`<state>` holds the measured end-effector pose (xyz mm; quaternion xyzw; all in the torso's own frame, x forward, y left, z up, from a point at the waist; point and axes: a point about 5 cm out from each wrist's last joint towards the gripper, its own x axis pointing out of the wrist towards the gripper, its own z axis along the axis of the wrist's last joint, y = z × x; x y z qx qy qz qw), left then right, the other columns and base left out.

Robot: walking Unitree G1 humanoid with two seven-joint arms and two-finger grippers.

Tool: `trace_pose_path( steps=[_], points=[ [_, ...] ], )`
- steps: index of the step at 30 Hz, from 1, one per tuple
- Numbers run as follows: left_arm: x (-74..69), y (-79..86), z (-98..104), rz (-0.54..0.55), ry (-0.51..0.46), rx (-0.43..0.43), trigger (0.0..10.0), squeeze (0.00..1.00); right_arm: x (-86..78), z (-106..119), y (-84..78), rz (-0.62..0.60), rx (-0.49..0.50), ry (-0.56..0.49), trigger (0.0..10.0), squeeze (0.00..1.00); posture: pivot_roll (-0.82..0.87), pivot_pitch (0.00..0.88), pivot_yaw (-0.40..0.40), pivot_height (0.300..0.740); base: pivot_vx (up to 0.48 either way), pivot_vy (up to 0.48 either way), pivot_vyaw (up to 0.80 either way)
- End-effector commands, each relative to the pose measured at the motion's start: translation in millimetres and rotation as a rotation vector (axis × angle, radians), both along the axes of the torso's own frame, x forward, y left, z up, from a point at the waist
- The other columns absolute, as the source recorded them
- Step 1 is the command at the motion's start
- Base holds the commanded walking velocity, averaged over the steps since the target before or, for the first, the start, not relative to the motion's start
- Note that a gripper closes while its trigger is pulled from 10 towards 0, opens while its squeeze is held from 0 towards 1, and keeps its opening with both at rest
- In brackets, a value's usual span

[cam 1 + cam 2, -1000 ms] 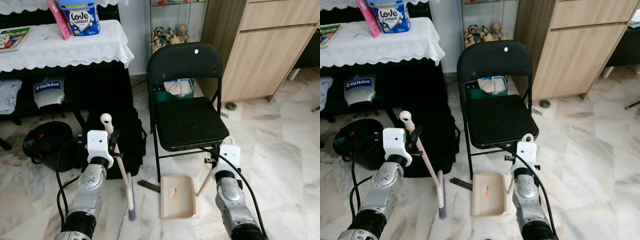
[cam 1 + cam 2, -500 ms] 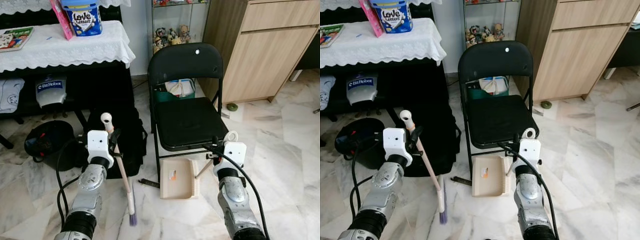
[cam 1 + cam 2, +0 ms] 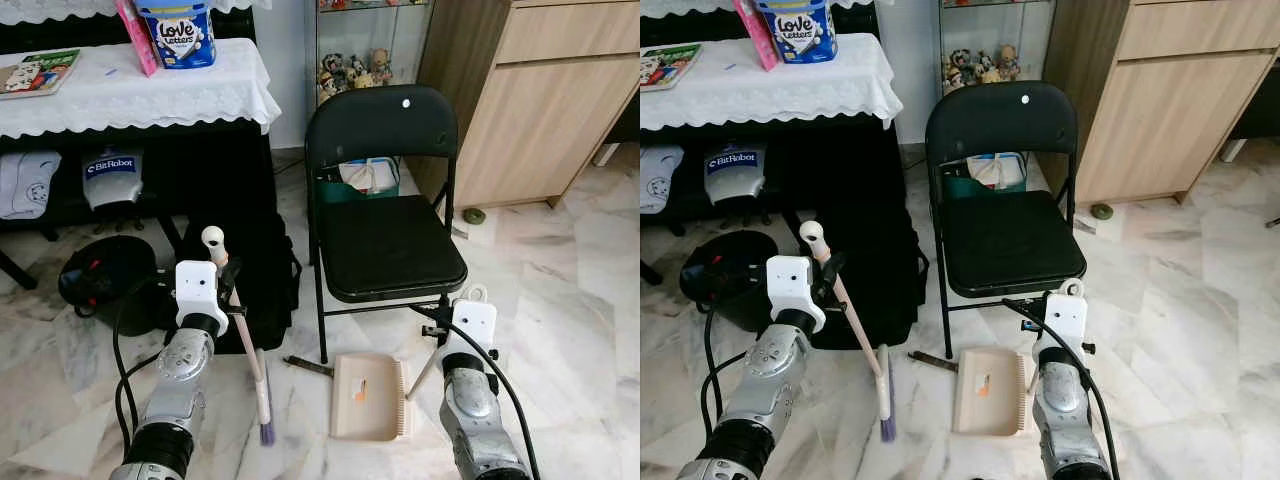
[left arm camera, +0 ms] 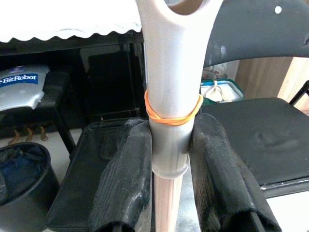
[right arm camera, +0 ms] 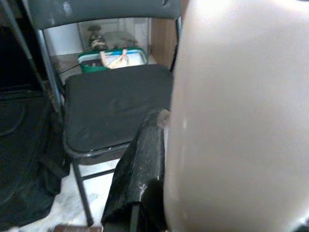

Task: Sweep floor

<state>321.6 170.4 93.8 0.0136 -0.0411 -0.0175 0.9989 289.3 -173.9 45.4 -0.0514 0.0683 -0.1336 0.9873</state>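
My left gripper (image 3: 233, 283) is shut on the cream handle of a broom (image 3: 248, 345), close below its looped top. The broom slants down to purple bristles (image 3: 266, 432) on the marble floor. In the left wrist view both black fingers (image 4: 124, 183) press the broom handle (image 4: 169, 96), which has an orange rubber band around it. My right gripper (image 3: 438, 328) is shut on the thin handle (image 3: 420, 366) of a beige dustpan (image 3: 365, 396). The dustpan lies flat on the floor just in front of the chair. A short dark stick (image 3: 308, 366) lies between broom and dustpan.
A black folding chair (image 3: 390, 240) stands straight ahead, with a black bag (image 3: 262, 270) and a black bin (image 3: 100, 285) to its left. Behind them is a table with a white lace cloth (image 3: 130, 85). A wooden cabinet (image 3: 540, 100) fills the back right.
Half a second ago the dustpan sat further forward under the chair's front edge; my right gripper has drawn it back toward me. The broom has barely moved. The camera shifted slightly.
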Motion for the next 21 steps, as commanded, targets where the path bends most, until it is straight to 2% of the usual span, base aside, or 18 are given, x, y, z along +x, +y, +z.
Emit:
trace_pose_path(
  steps=[1, 4, 8, 12, 18, 21],
  points=[
    [1.7, 3.0, 6.6, 0.011, -0.036, 0.004, 10.0, 0.00, 1.4, 9.7, -12.3, -0.065, -0.046, -0.036, 10.0, 0.00, -0.05, 0.093, 0.027, 0.740, 0.000, 0.000, 0.00],
    [1.7, 3.0, 6.7, 0.009, -0.036, 0.003, 10.0, 0.00, -1.3, 10.8, -21.1, -0.125, -0.048, -0.048, 10.0, 0.00, -0.05, 0.094, 0.028, 0.740, 0.000, 0.000, 0.00],
    [1.7, 3.5, 6.6, 0.009, -0.036, 0.003, 10.0, 0.00, -0.9, 19.9, -20.5, -0.118, -0.045, -0.110, 10.0, 0.00, -0.06, 0.097, 0.029, 0.740, 0.000, 0.000, 0.00],
    [1.7, 2.8, 6.6, 0.007, -0.035, 0.003, 10.0, 0.00, -3.6, 11.3, -21.7, -0.137, -0.057, -0.057, 10.0, 0.00, -0.05, 0.099, 0.029, 0.740, 0.000, 0.000, 0.00],
    [1.7, 4.1, 6.6, 0.012, -0.035, 0.005, 10.0, 0.00, -5.0, 5.9, -21.0, -0.143, -0.044, -0.037, 10.0, 0.00, -0.05, 0.100, 0.029, 0.740, 0.000, 0.000, 0.00],
    [1.7, 4.1, 6.7, 0.012, -0.035, 0.006, 10.0, 0.00, -5.5, 2.5, -20.2, -0.136, -0.002, -0.034, 10.0, 0.00, -0.05, 0.100, 0.030, 0.740, 0.000, 0.000, 0.00]
  ],
)
